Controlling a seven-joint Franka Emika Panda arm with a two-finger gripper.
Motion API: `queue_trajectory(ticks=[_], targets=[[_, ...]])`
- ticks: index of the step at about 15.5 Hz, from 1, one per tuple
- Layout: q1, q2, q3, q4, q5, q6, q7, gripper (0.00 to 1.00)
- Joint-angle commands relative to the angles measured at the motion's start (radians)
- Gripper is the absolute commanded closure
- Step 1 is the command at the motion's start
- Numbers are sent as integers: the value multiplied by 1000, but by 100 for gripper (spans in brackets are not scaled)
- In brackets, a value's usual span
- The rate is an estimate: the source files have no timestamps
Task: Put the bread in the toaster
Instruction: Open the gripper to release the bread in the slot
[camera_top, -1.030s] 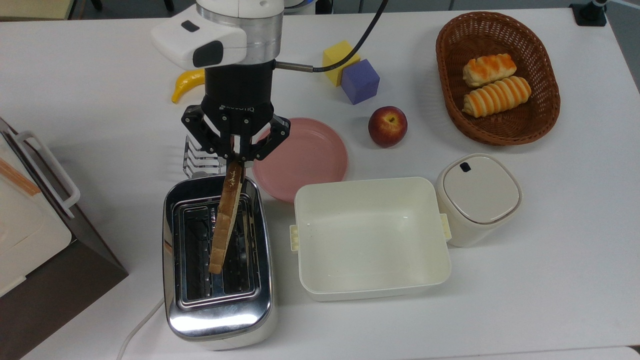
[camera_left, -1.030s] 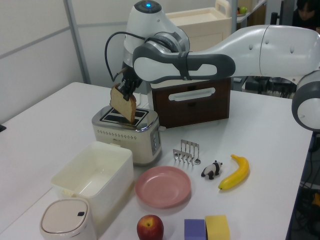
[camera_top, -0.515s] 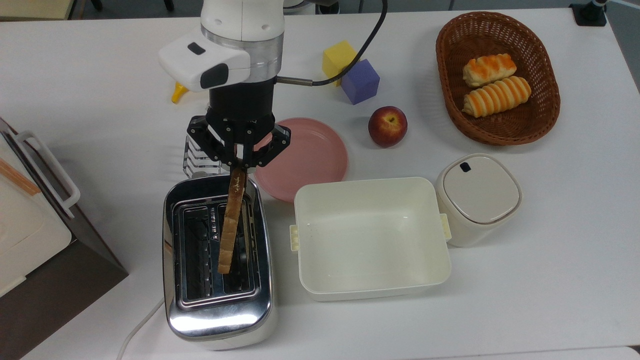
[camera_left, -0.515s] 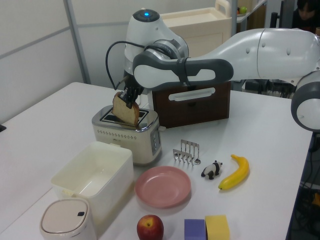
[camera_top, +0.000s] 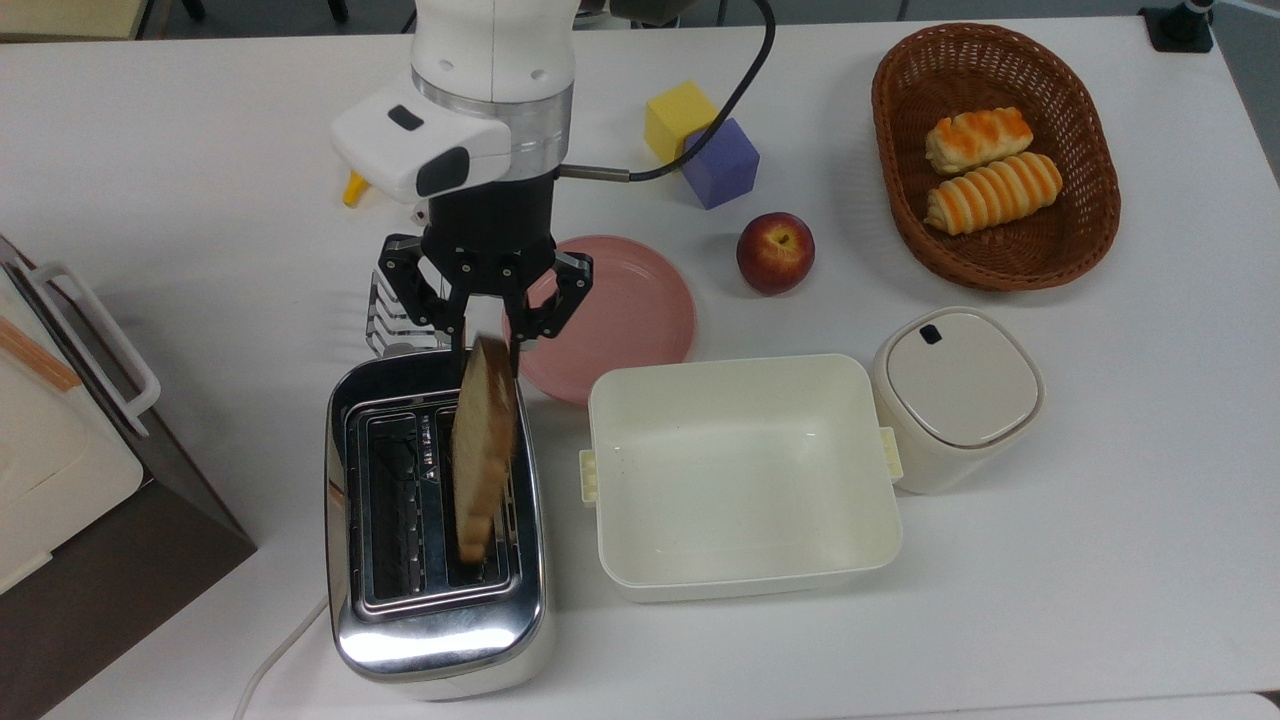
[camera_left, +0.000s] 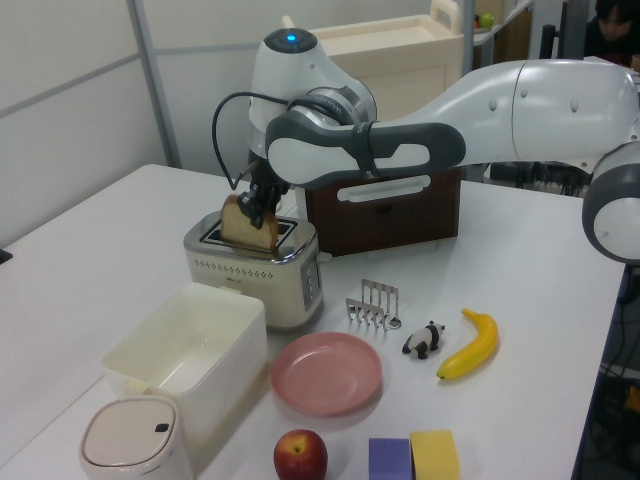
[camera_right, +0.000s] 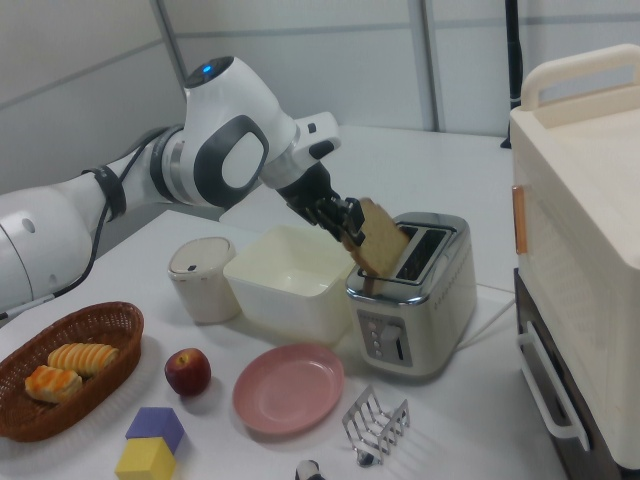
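Over the toaster (camera_top: 437, 520), the gripper (camera_top: 484, 335) has its fingers parted a little, and the bread (camera_top: 484, 443) looks free of them, though contact at its top edge is hard to rule out. It leans tilted, lower end in the slot nearest the white tub (camera_top: 742, 475).
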Motion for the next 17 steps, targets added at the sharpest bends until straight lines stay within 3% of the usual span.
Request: queue_trajectory(ticks=[1,3,8,17], targets=[[14,-24,-10,-47,23,17,-14,38],[14,-28,-8,-45,24,15,-11,10],[13,-65,-10,-35,35,-26,-19,2],[6,-276,-19,-11,78,-454,-54,0]])
